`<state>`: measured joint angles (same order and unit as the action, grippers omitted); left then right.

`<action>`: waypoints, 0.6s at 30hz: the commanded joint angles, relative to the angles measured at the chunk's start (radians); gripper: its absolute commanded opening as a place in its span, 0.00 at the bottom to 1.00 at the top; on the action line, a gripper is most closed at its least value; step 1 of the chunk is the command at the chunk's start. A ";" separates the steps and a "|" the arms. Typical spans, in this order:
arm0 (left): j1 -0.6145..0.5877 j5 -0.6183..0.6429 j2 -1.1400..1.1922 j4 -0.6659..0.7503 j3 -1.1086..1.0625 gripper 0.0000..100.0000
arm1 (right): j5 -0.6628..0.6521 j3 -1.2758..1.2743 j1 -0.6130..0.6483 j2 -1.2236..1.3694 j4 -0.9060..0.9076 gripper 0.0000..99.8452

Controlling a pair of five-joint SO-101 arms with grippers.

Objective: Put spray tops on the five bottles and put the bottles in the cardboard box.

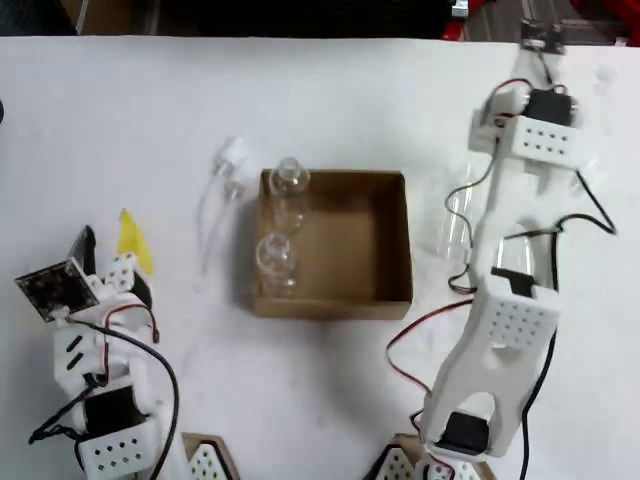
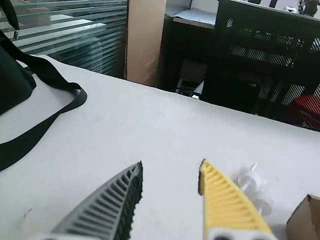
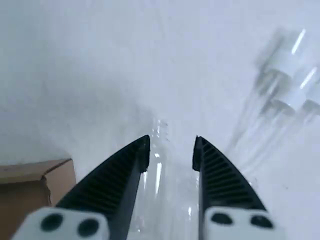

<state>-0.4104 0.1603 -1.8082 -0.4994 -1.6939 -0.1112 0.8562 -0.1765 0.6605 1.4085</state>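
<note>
Bottles in the box: the first bottle [image 1: 289,183] and the second bottle [image 1: 277,258] are standing upright inside the cardboard box [image 1: 390,240], both tucked along the wall on the left arm's side. Neither is wearing a spray top.

Loose bottle: a third bottle [image 1: 458,215] [image 3: 159,170] is lying on the table [image 1: 330,90] just beside the box's opposite wall, partly under the right arm.

Right gripper: the right gripper [image 3: 171,139] is sitting low over that third bottle with its black fingers partly spread. The clear body is running between them and the neck is poking out past the tips. I cannot tell whether the pads are touching the glass.

Spray tops: a small cluster of spray tops [image 1: 230,165] [image 2: 252,182] is lying on the table just outside the box, on the left arm's side. More spray tops [image 3: 287,70] are lying beyond the third bottle in the right wrist view.

Left gripper: the left gripper [image 2: 171,165] is hanging above bare table, well apart from the box. Its grey and yellow fingers are gaping wide and gripping nothing.

Table edge: a black strap [image 2: 45,115] is trailing across the left side of the tabletop.
</note>
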 commanded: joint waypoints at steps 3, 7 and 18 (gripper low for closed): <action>0.030 -0.021 -0.005 -0.017 0.003 0.18 | -0.006 0.034 0.071 0.084 -0.188 0.13; 0.030 -0.021 -0.005 -0.017 0.003 0.18 | -0.006 0.034 0.073 0.142 -0.254 0.11; 0.028 -0.020 -0.005 -0.017 0.003 0.18 | -0.008 0.034 0.038 0.205 -0.203 0.12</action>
<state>-0.3982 0.1481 -1.8082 -0.5132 -1.6939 -0.1112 0.8562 -0.1135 0.8784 1.1769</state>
